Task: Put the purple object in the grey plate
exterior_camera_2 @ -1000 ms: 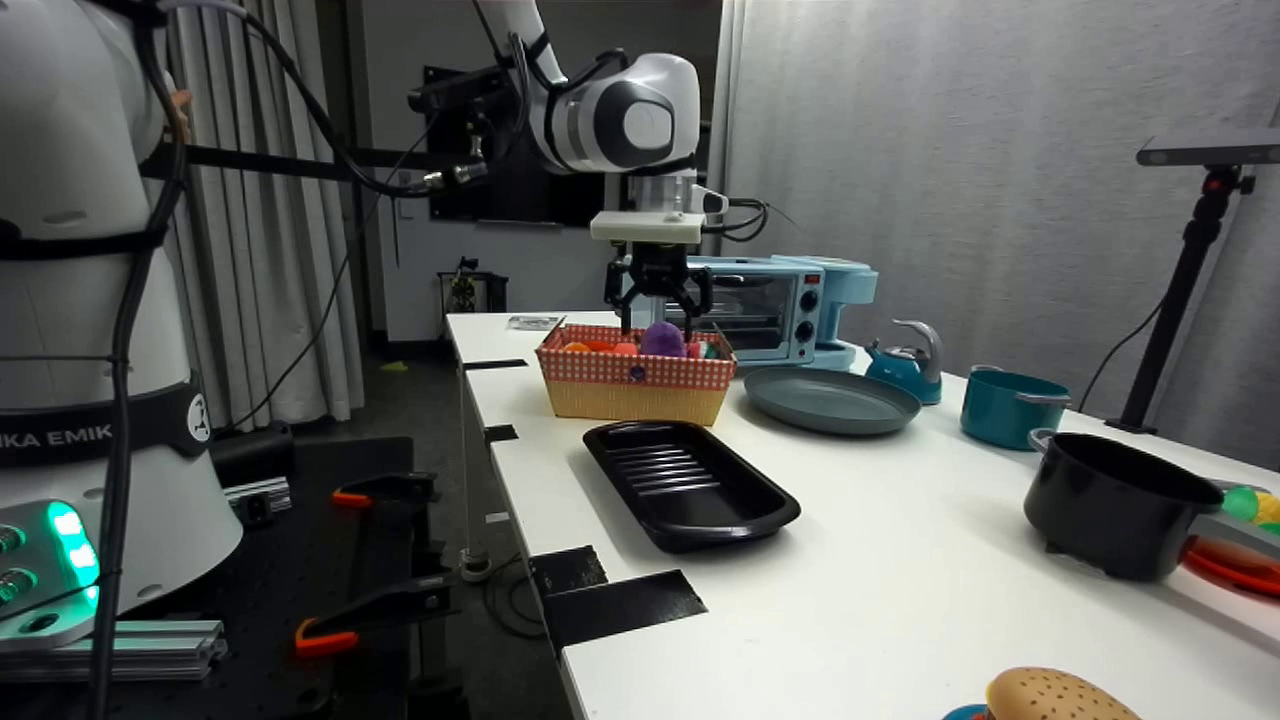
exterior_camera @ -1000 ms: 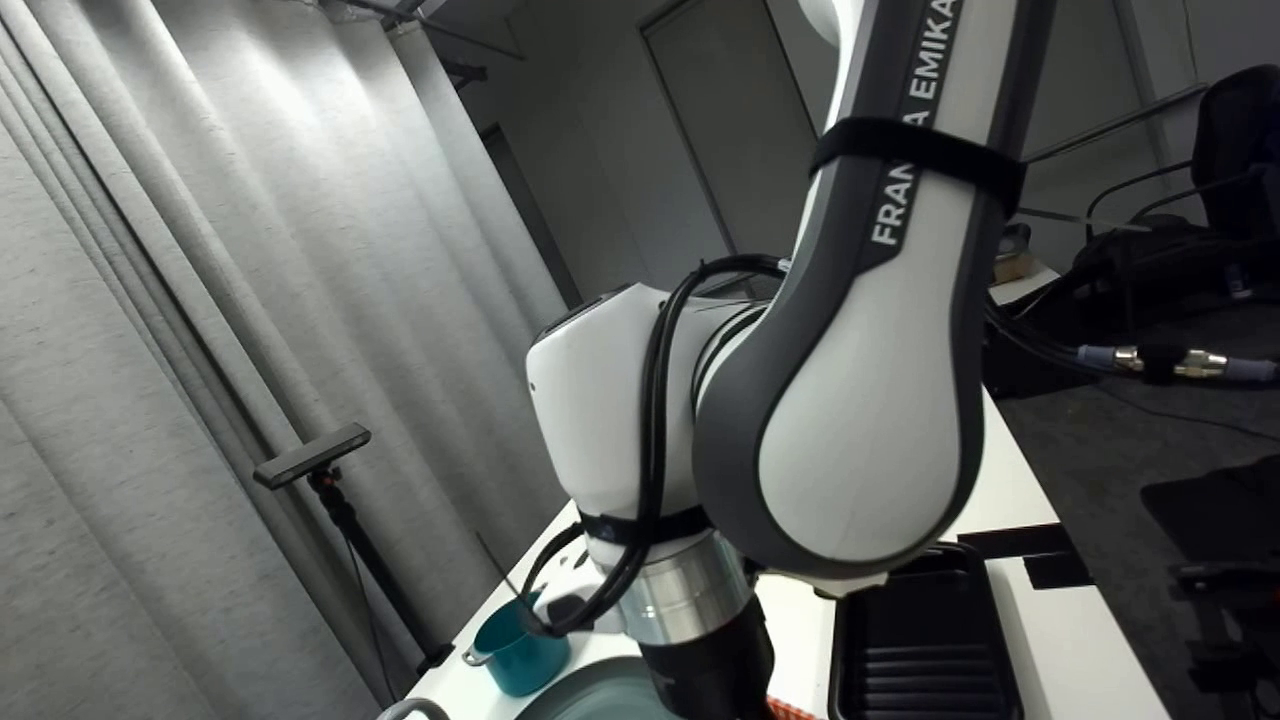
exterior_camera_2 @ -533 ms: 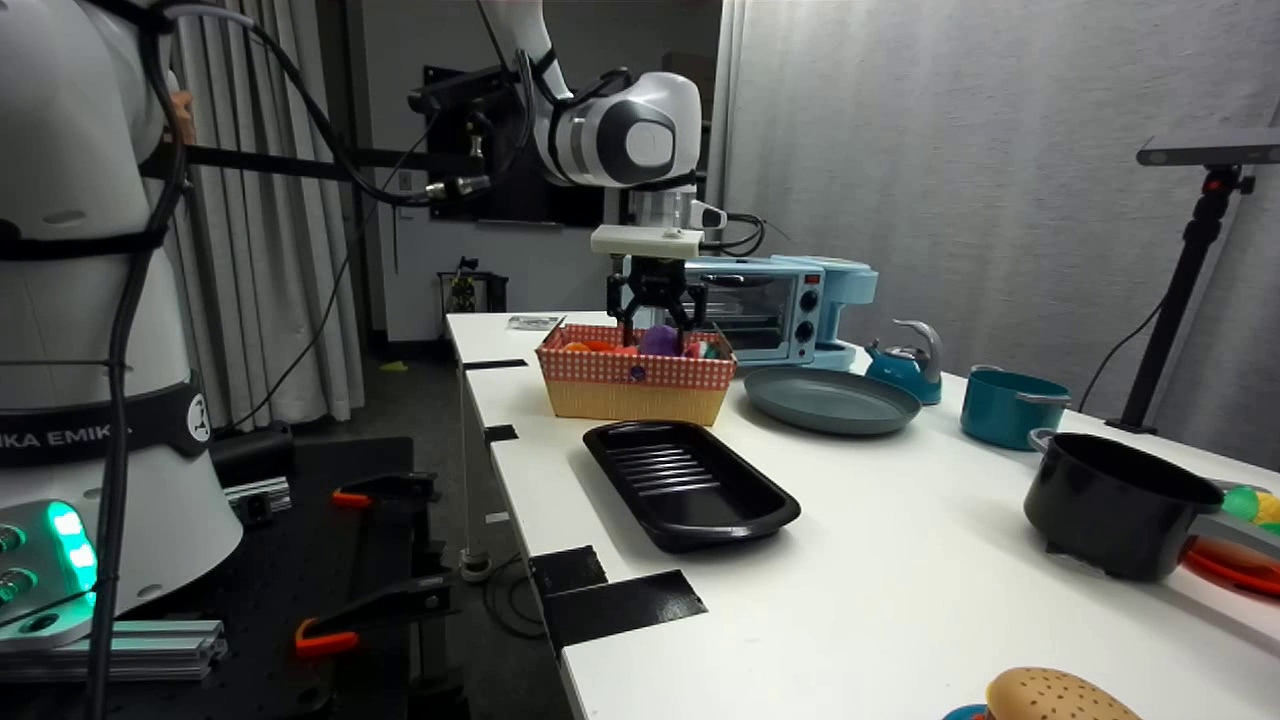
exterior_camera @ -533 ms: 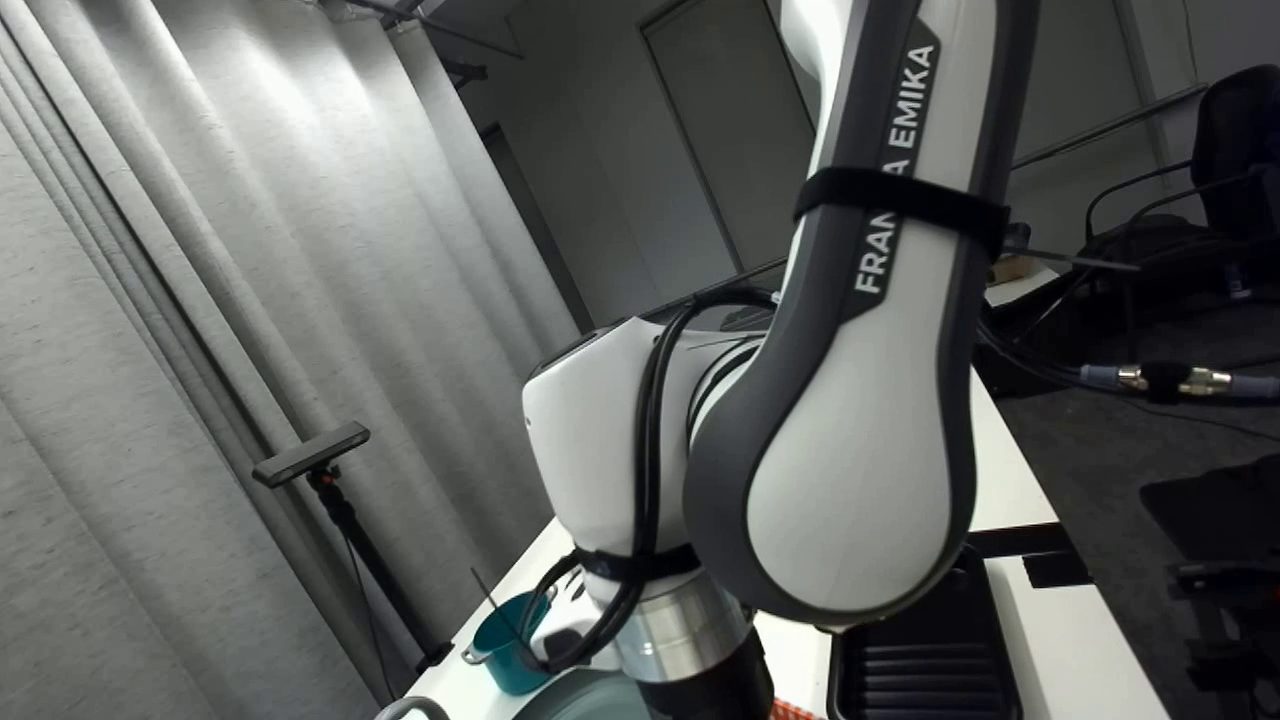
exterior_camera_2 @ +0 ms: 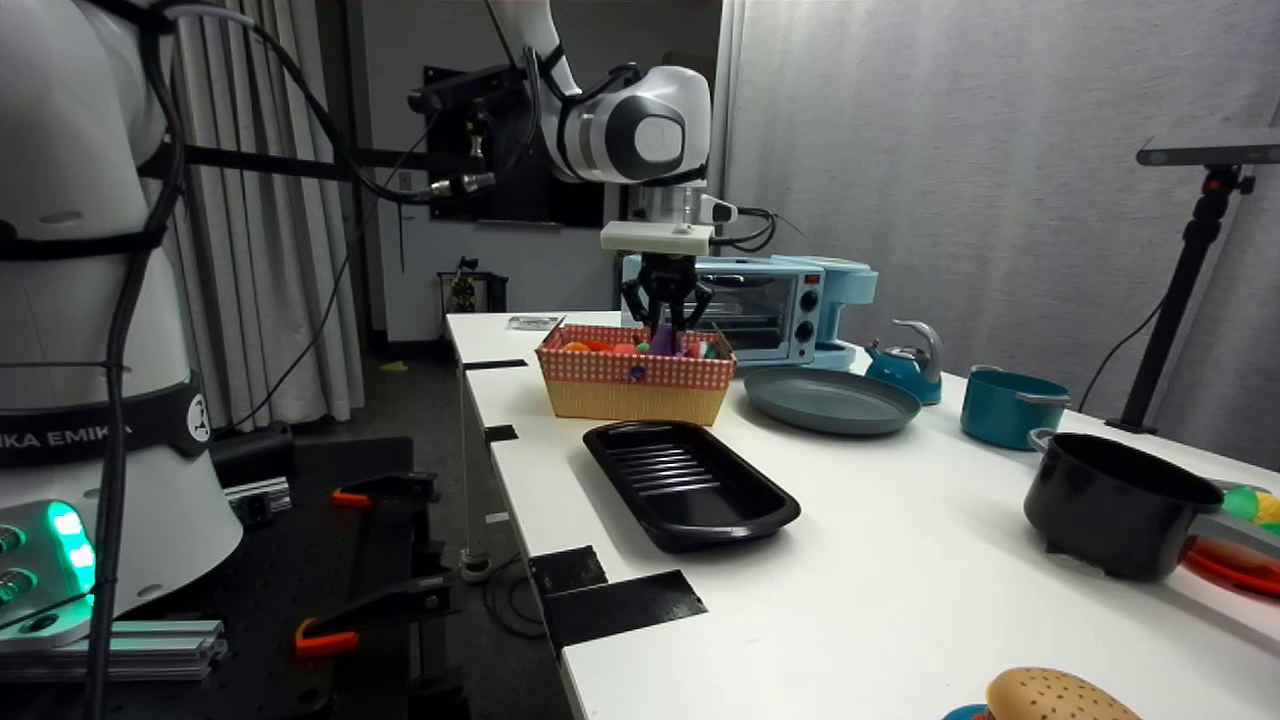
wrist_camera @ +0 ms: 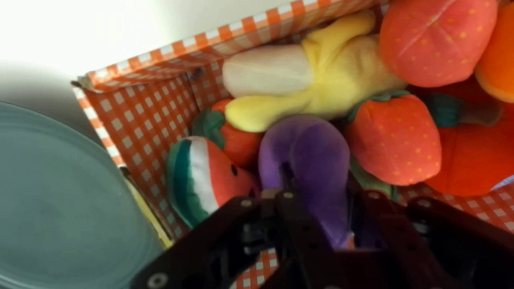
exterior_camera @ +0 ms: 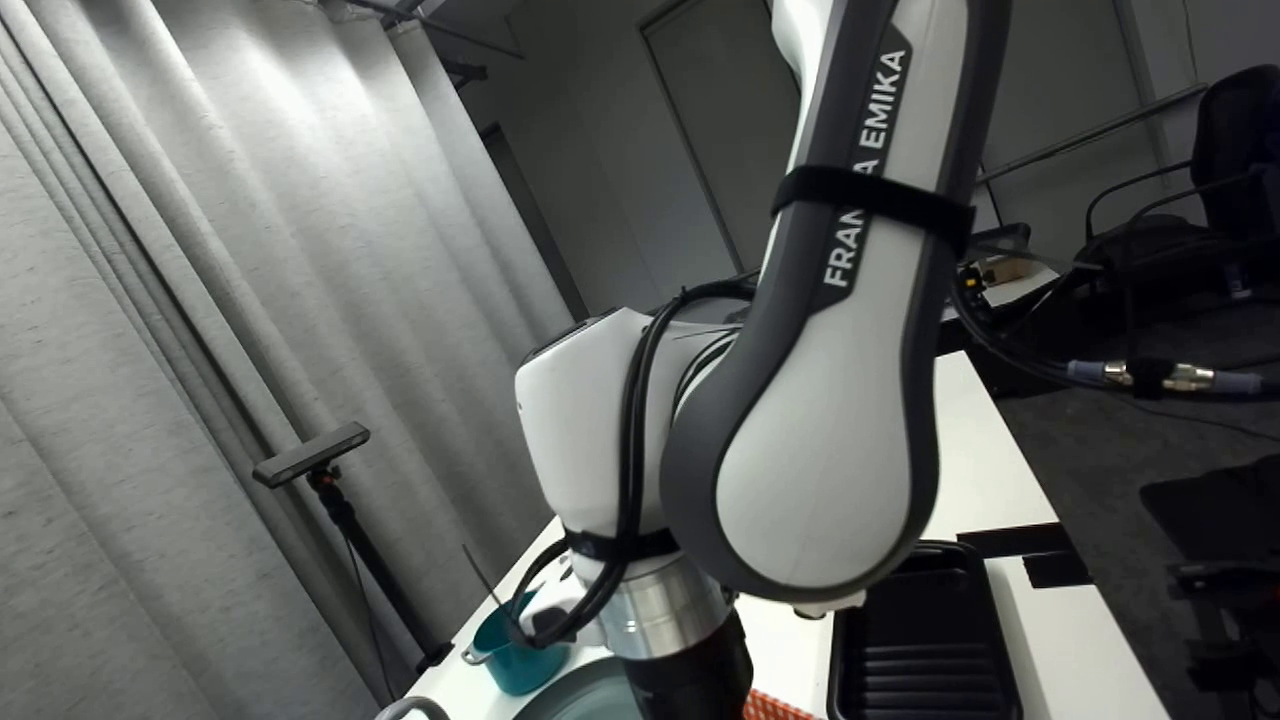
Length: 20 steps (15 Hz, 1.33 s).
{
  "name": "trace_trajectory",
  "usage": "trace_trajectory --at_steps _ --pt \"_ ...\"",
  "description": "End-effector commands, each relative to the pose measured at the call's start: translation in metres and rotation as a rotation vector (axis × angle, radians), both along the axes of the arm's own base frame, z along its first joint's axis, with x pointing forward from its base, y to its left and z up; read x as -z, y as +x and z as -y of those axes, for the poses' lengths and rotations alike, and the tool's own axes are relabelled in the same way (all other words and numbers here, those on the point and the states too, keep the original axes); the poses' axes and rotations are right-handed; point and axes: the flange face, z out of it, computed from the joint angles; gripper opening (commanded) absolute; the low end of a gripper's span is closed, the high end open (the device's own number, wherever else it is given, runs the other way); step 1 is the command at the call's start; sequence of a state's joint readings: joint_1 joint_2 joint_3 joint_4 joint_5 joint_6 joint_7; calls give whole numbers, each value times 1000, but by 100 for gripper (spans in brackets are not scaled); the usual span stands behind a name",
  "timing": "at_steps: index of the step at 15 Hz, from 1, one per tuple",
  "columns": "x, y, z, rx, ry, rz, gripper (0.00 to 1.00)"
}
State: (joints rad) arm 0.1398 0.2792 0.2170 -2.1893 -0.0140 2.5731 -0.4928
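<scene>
In the wrist view the purple object (wrist_camera: 321,156), a soft plush shape, lies in a checked basket (wrist_camera: 176,50). The pincer (wrist_camera: 319,180) is closed on it: its jaws stand close together, the left pressing into the plush, the right against its flank. A banana plush (wrist_camera: 341,76) lies just above it, a watermelon plush (wrist_camera: 204,176) to its left and a strawberry plush (wrist_camera: 395,140) to its right. Just beside the basket sits the grey plate (wrist_camera: 68,200).

In an exterior view the arm (exterior_camera_2: 640,130) hangs over the basket, a patch of purple showing between the jaws near the rim. Behind stands a light blue toaster oven (exterior_camera_2: 750,310). The plate rests flat on the white tabletop (exterior_camera_2: 880,570), near a teal kettle (exterior_camera_2: 903,375); farther along come a teal pot (exterior_camera_2: 1010,412) and a black pot (exterior_camera_2: 1110,510). A black tray (exterior_camera_2: 690,485) lies nearer, and a burger toy (exterior_camera_2: 1055,697) is cut by the bottom edge.

In an exterior view where the arm fills the middle, the lower edge cuts off the pincer's tips; part of the plate shows beside the teal pot.
</scene>
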Motion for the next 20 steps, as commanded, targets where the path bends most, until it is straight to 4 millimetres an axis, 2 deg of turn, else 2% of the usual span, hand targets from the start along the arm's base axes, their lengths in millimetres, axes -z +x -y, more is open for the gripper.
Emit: trace_trajectory --at_steps 1,5,9,16,18,20 --pt "-16 4 0 18 11 40 2" --pt "-39 4 0 36 12 74 4" --pt "-70 4 10 69 3 135 4" --pt "-137 4 51 194 -2 272 4" --pt "-147 5 64 231 -3 298 4" --pt "-146 9 72 249 -8 305 4"
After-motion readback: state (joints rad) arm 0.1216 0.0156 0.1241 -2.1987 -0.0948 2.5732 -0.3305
